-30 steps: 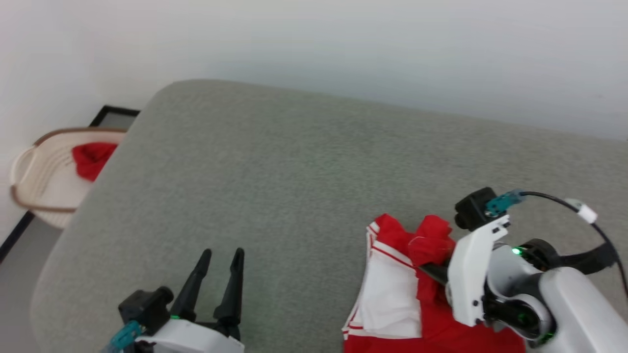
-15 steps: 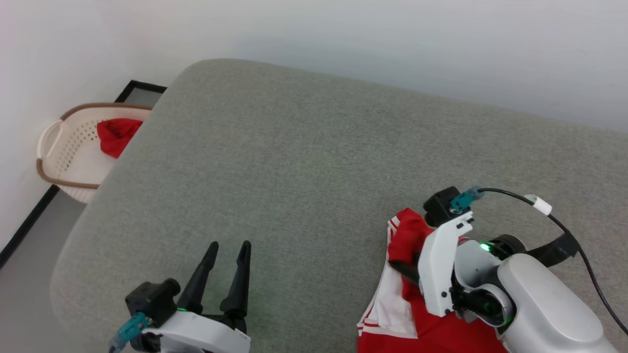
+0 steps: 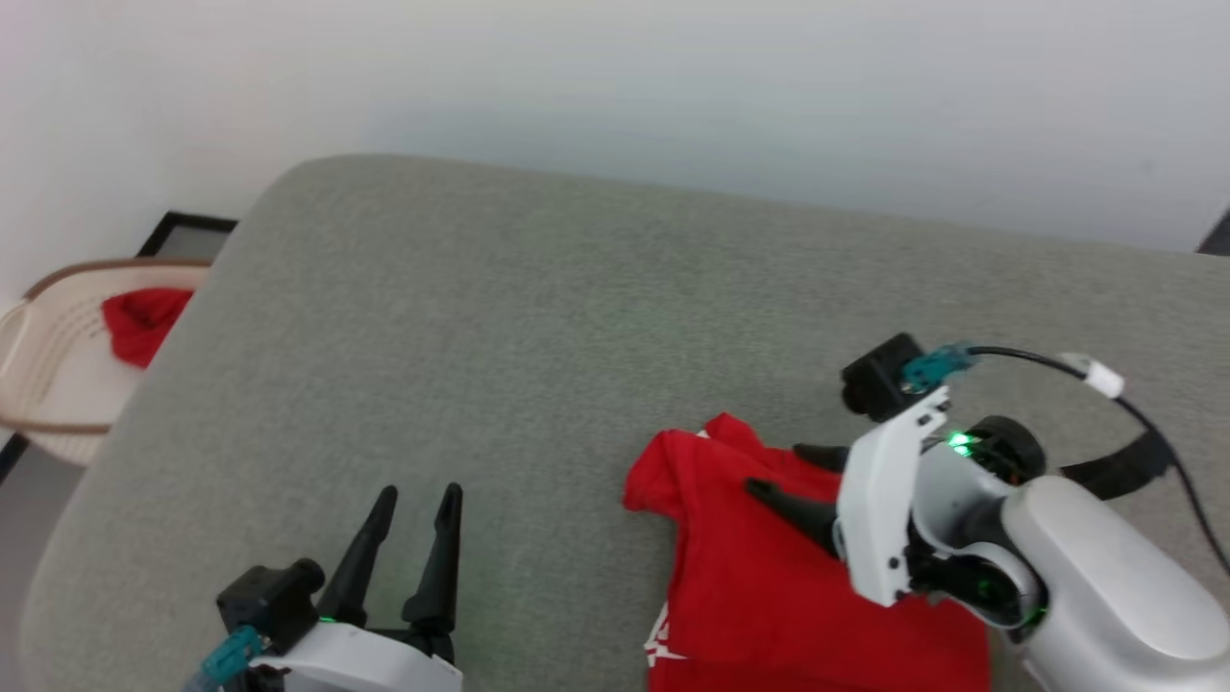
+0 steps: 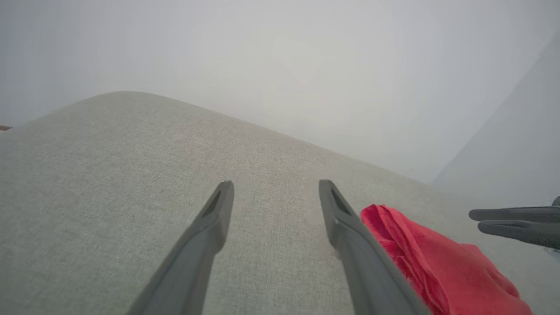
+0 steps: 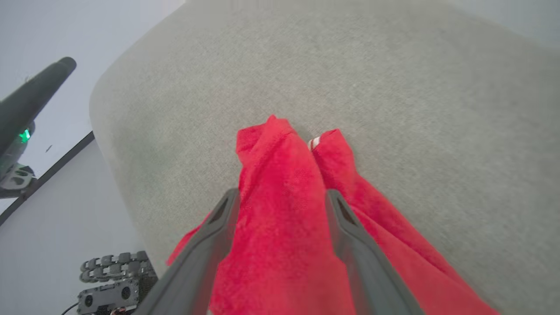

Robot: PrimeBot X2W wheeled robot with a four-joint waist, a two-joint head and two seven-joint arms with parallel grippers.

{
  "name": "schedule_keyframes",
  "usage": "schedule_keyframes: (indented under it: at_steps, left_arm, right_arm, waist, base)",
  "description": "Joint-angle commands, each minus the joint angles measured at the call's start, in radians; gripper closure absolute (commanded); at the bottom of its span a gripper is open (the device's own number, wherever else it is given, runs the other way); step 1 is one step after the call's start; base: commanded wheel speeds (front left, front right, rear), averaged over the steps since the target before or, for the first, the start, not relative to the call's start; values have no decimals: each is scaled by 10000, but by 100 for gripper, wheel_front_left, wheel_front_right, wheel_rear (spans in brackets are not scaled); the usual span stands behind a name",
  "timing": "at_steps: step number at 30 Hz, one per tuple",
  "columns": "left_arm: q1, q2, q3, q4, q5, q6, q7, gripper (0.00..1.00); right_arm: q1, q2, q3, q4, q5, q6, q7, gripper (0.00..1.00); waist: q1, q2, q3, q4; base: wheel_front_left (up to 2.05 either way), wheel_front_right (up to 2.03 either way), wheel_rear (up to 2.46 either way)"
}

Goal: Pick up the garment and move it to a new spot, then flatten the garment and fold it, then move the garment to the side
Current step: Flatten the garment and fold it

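The garment (image 3: pixel 759 577) lies roughly folded on the grey cushion (image 3: pixel 538 317) under the right tool (image 3: pixel 774 468), whose jaws are spread, gripping nothing. The left tool (image 3: pixel 418 495), also spread, hangs well left.

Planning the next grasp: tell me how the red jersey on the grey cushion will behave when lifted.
The garment will likely hang floppy: it lies roughly folded in soft layers. Probably light, since thin ridges stand up unsupported. It may drag rather than slide on the grey cushion, whose weave looks coarse.
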Motion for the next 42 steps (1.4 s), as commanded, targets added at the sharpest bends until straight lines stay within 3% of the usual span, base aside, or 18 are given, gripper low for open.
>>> schedule_keyframes:
  at_steps: [1,13,22,31,42]
  left_arm:
    - [151,76,76,-48,80,-23,14,0]
    - [704,364,618,-243,330,-23,14,0]
    - [931,581,841,-279,265,-24,14,0]
    - [1219,688,1311,-369,444,-24,14,0]
    - [1339,748,1684,-537,538,-24,14,0]
  right_arm:
    - [185,-219,-63,-162,-53,-8,-226,0]
    - [1589,-1453,-1415,-617,-983,-8,-3609,0]
    - [3191,-1812,-3074,-332,-1585,-8,-5807,0]
    - [4822,-1632,-4733,-448,-1574,-8,-6767,0]
    - [5840,-1199,-5839,-1005,-1983,-8,-6684,0]
  waist:
    - [0,0,-238,-508]
    - [0,0,-736,-1883]
    - [0,0,-916,-2268]
    - [0,0,-1084,-2364]
    - [0,0,-1191,-2283]
  base:
    - [0,0,0]
    - [0,0,0]
    - [0,0,0]
    - [0,0,0]
    - [0,0,0]
